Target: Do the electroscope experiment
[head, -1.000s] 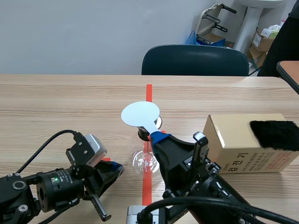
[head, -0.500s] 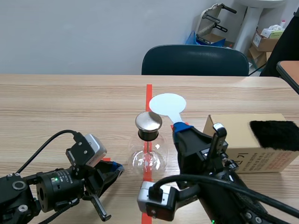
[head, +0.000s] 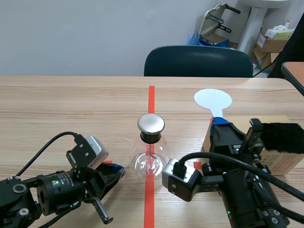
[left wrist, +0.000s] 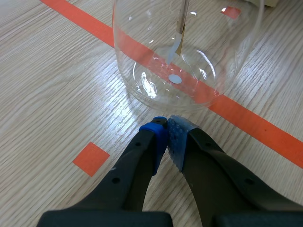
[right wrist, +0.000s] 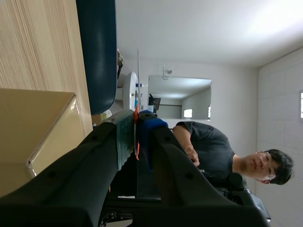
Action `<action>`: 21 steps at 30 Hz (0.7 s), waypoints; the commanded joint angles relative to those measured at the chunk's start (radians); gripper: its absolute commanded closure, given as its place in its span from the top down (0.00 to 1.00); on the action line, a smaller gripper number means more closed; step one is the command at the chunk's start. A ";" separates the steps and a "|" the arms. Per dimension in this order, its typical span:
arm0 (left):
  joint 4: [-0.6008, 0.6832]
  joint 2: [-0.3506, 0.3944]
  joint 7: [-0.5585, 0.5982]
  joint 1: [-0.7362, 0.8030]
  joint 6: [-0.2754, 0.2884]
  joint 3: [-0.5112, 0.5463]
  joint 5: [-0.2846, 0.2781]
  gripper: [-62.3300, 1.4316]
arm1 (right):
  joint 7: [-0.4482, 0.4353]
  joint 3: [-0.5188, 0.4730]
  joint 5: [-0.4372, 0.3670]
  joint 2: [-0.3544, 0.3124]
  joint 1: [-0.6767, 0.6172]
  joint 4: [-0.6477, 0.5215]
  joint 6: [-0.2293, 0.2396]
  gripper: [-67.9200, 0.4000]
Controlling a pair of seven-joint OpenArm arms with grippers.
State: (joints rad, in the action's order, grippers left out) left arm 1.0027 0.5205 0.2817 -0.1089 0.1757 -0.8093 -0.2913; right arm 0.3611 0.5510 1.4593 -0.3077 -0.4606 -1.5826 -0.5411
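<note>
Now the right gripper [head: 219,121], clamped on the paddle [head: 213,99], apparently by its stem, holds it up near the fur [head: 282,137], well apart from the flask [head: 151,161], so rubbing it on the fur looks next, while the left gripper [left wrist: 166,135] sits closed, empty, just beside the flask.

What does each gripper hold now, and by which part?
The right gripper holds the white paddle by its stem, below the disc. The left gripper holds nothing.
</note>
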 commanded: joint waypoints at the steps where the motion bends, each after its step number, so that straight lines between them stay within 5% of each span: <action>1: 0.011 -0.008 0.015 -0.005 -0.002 0.002 -0.003 0.07 | 0.021 -0.008 0.002 -0.005 0.009 -0.008 -0.011 0.03; 9: 0.011 -0.008 0.014 -0.005 -0.002 0.002 -0.003 0.07 | 0.023 -0.008 0.002 -0.005 0.009 -0.008 -0.011 0.03; 21: 0.011 -0.008 0.018 -0.005 -0.002 0.002 -0.003 0.07 | -0.295 -0.008 0.002 -0.002 0.009 -0.008 -0.011 0.03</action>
State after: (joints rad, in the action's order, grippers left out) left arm 1.0027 0.5205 0.2825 -0.1089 0.1757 -0.8093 -0.2913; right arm 0.0681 0.5510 1.4593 -0.3077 -0.4606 -1.5826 -0.5411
